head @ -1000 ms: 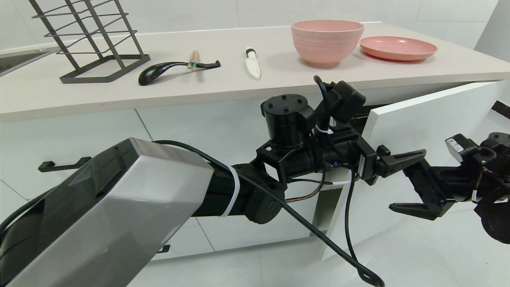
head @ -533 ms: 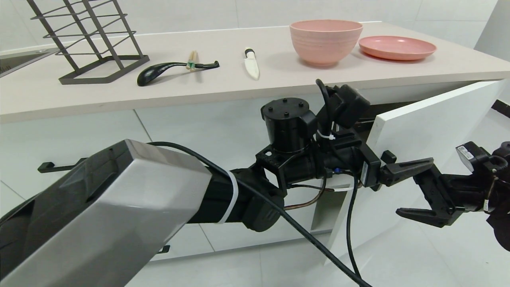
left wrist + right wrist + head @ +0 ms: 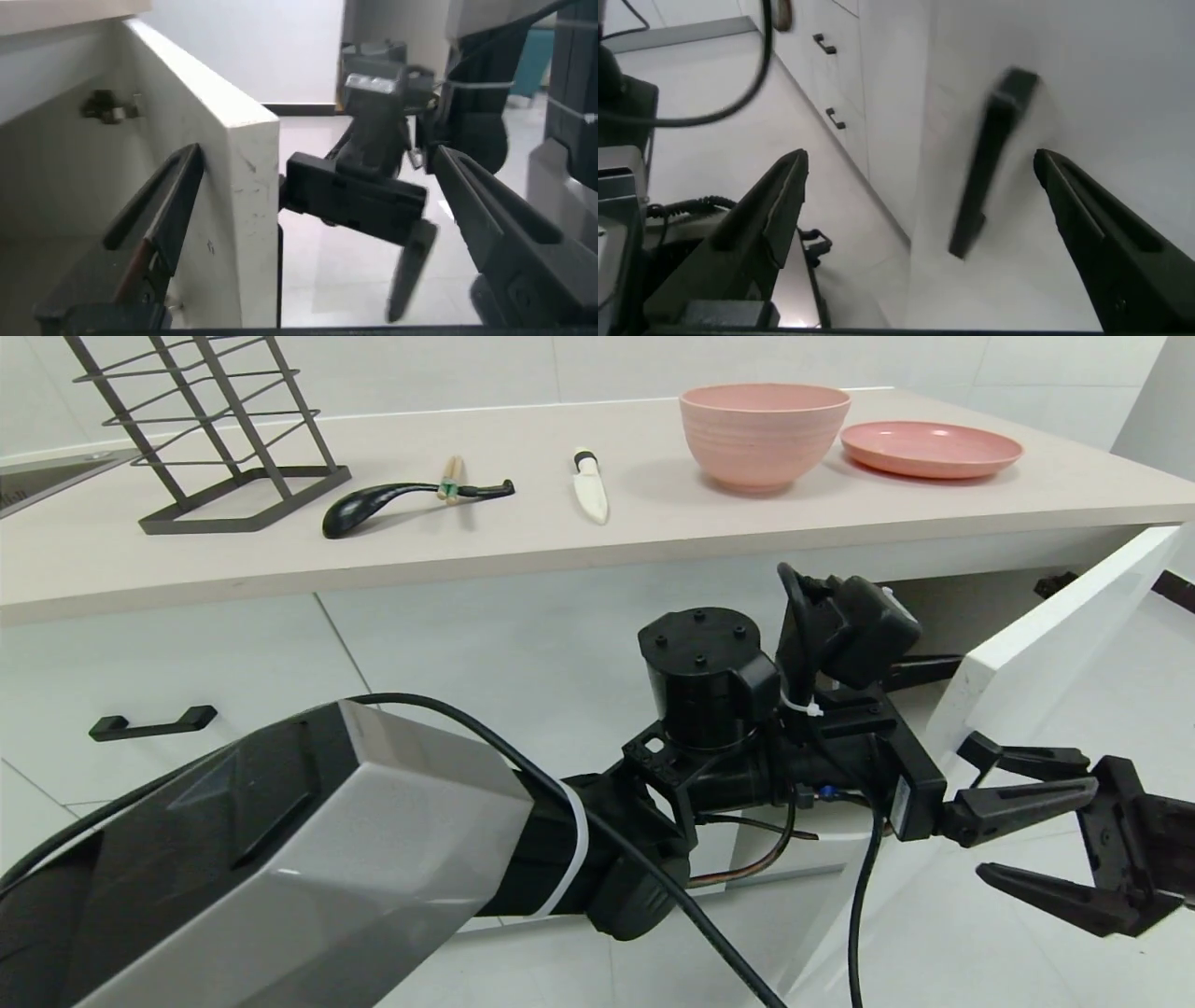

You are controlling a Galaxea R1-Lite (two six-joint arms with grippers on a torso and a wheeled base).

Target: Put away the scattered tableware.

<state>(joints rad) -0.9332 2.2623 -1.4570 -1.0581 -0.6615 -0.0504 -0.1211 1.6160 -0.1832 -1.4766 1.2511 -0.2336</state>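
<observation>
Stock on your counter (image 3: 653, 534), none of it put away:
- pink bowl (image 3: 764, 434), upright, toward the right end; pink plate (image 3: 931, 448) just beside it, farther right.
- white knife (image 3: 591, 490), lying flat near the middle.
- black spoon (image 3: 373, 504), left of the knife, with a pair of chopsticks (image 3: 453, 478) lying across its handle.
- dark wire rack (image 3: 215, 429), standing at the left end.

Below the counter you have a white cabinet door (image 3: 1055, 635), swung open.

Your left end effector (image 3: 318, 157) — fingers spread apart and empty, one on each side of the door's free edge. Whether either finger touches the panel cannot be told.

Your right end effector (image 3: 920, 163) — also spread apart and empty. It faces the door's outer side, with the black handle (image 3: 985, 163) between its fingers and apart from both.

Both end effectors sit close together at that door, well below the tableware.
</observation>
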